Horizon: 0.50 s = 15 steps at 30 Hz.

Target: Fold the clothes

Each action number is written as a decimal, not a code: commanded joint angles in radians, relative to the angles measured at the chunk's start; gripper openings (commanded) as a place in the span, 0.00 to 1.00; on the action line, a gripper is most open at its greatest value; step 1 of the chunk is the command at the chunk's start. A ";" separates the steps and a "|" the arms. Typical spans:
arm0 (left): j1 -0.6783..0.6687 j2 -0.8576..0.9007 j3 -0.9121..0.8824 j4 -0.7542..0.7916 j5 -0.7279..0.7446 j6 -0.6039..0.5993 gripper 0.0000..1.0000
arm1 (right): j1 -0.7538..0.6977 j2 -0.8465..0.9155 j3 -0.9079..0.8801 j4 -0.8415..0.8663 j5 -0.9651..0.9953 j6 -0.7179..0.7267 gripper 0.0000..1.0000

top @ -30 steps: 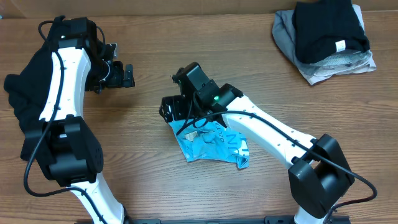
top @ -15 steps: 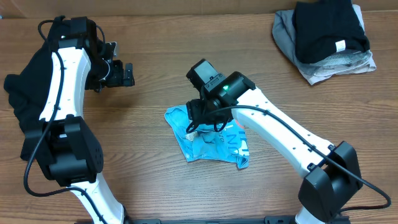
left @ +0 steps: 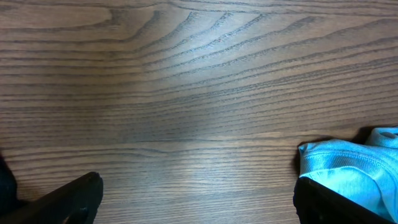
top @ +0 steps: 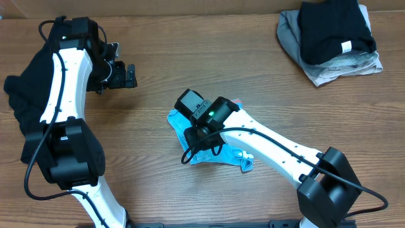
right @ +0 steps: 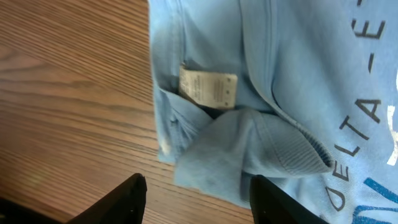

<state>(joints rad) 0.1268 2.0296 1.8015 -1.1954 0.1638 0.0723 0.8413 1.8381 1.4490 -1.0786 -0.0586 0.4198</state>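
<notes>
Two robot arms, left arm point(top: 60, 82) and right arm point(top: 272, 142), at one table point(top: 253, 63). Four garments: one light blue T-shirt point(top: 218, 156), one grey garment point(top: 291, 35), one stacked black garment point(top: 335, 28), one loose black garment point(top: 22, 95).

Even bright light; soft shadows

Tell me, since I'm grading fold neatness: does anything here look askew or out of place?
Yes. The light blue T-shirt lies crumpled, not flat: its white care label is exposed and a ribbed edge is flipped over beside it.
</notes>
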 commanded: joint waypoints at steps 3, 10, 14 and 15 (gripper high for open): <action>0.003 0.005 -0.008 0.001 0.013 -0.013 1.00 | -0.001 0.023 -0.041 0.010 0.032 -0.005 0.46; 0.003 0.005 -0.008 -0.001 0.012 -0.013 1.00 | 0.007 0.023 -0.040 0.002 -0.008 -0.005 0.04; 0.003 0.005 -0.008 -0.001 0.013 -0.013 1.00 | 0.042 0.023 -0.040 -0.007 -0.064 -0.055 0.04; 0.003 0.005 -0.008 -0.001 0.013 -0.013 1.00 | 0.058 0.023 -0.040 -0.009 -0.082 -0.077 0.04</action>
<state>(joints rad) 0.1268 2.0296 1.8011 -1.1961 0.1638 0.0723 0.8539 1.8591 1.4120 -1.0878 -0.0753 0.4019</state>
